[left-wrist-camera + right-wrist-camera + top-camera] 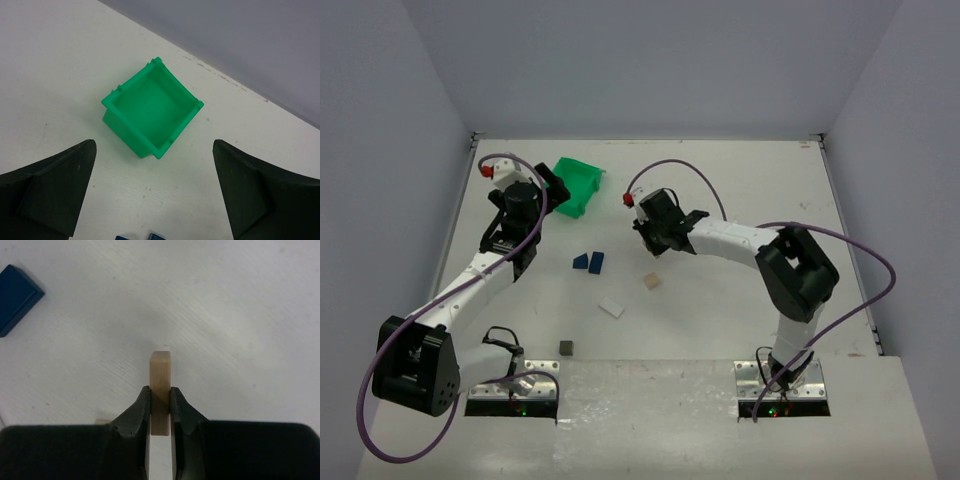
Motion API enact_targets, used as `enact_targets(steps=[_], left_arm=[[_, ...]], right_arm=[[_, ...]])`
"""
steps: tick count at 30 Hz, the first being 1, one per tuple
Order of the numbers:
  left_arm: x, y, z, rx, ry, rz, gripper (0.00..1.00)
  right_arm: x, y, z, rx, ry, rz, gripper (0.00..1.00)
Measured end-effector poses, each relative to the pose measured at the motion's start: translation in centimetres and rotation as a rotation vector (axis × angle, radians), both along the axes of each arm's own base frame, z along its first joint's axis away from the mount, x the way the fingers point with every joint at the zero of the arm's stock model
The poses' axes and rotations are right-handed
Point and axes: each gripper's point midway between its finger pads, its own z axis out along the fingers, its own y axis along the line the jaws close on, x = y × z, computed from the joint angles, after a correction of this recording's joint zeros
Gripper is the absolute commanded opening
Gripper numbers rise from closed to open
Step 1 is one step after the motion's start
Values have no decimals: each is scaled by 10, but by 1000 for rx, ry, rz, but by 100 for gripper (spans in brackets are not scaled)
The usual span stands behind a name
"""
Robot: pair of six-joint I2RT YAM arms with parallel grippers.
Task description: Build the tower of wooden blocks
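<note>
Thin tan block (160,371) pinched upright in the right gripper (160,399); lying loose, blue wedge (580,262) just beside blue block (596,263), with tan cube (652,281), white slab (611,308) and dark cube (566,347) scattered apart

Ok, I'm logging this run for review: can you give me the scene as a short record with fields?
left gripper: open, facing the green plastic bin
right gripper: shut on a thin tan wood block
loose on the white table: two blue wood blocks, tan wood cube, white slab, dark cube
stacked so far: nothing
</note>
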Motion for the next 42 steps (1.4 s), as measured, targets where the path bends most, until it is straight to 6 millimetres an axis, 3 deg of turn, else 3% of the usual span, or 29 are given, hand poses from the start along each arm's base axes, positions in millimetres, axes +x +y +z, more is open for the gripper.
enact_targets(steps=[3, 7, 12, 15, 20, 29, 42], left_arm=[[0, 1, 0, -2, -1, 6, 100], [0, 2, 0, -3, -2, 16, 100], [0, 4, 0, -1, -3, 23, 100], [0, 4, 0, 0, -2, 23, 100], [0, 4, -1, 0, 1, 23, 100], [0, 3, -2, 1, 5, 21, 100], [0, 2, -2, 1, 7, 13, 100]], right_arm=[[10, -30, 18, -13, -45, -129, 4], [21, -91, 29, -83, -89, -359, 6], [11, -171, 17, -255, -70, -642, 7], [0, -198, 15, -341, -63, -728, 7], [-4, -208, 11, -403, -67, -771, 10], [-1, -209, -23, -525, 16, -776, 12], [3, -199, -28, -507, 38, -777, 26]])
